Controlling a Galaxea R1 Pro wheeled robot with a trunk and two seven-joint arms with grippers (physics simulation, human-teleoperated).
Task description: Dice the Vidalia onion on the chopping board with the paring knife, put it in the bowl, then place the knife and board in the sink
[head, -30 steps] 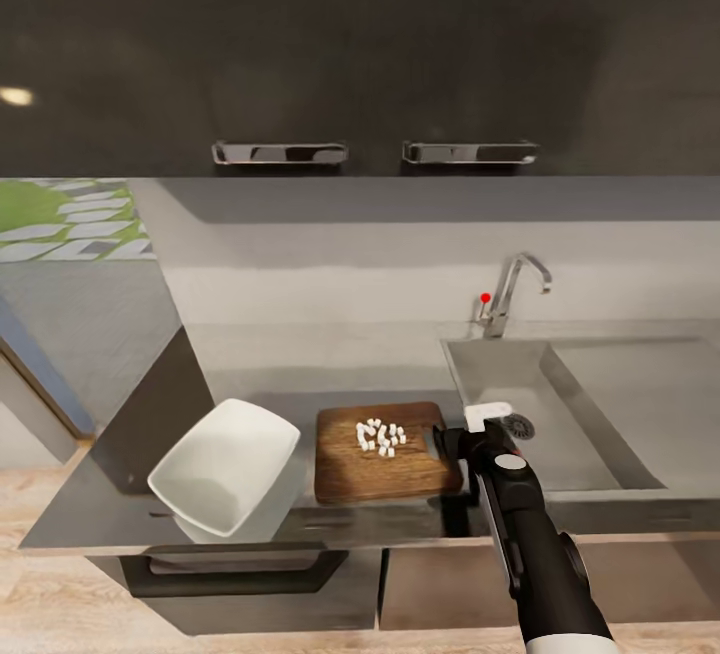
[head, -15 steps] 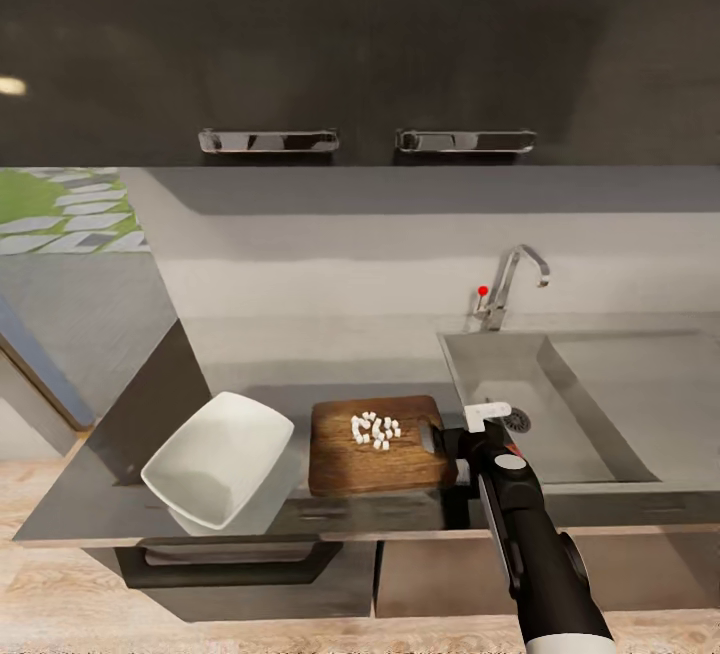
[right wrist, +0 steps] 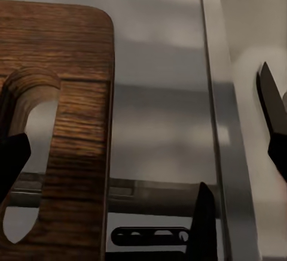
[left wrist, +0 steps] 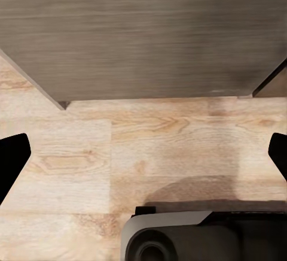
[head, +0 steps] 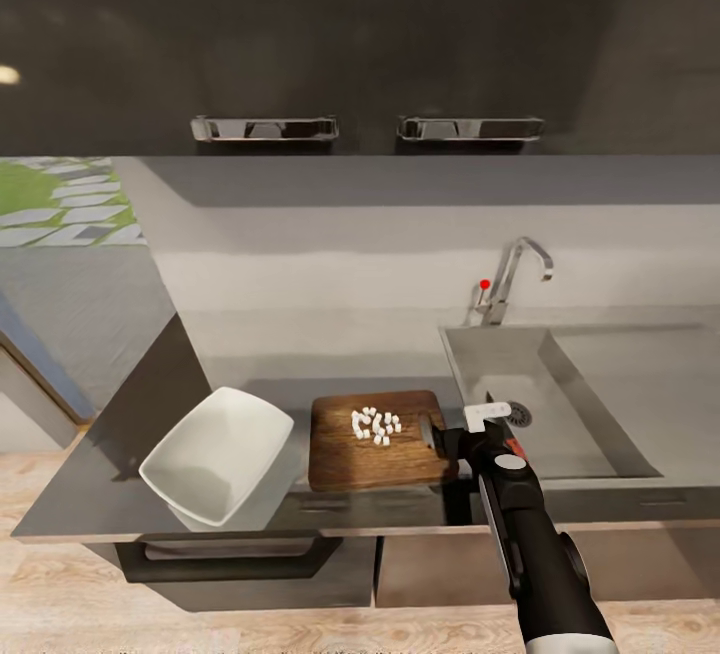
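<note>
**Board grab at the slot end, dice still aboard**

While the diced onion [head: 376, 426] sits in a loose white pile on the chopping board [head: 375, 454], the step in hand looks like taking the board by its handle end to tip the dice into the bowl [head: 215, 454]. The board lies flat on the grey surface [head: 100, 474], its front edge near the surface's front lip, between the bowl on one side and the sink [head: 520, 394] on the other. The bowl sits tilted, just beside the board, close to the front edge. The right pincer [head: 447, 439] is at the board's slot end; in the right wrist view its fingers are spread wide, released, with the slot hole [right wrist: 27, 147] near one fingertip [right wrist: 12, 162].

Best guess: straddle the board edge at the slot, close firmly, lift level first so the dice don't roll, then tilt slowly over the bowl. Risk: dice spilling onto the surface.

The left pincer [left wrist: 143, 153] hangs released over the wood floor [left wrist: 143, 147]. Paring knife: can't tell where it is.
</note>
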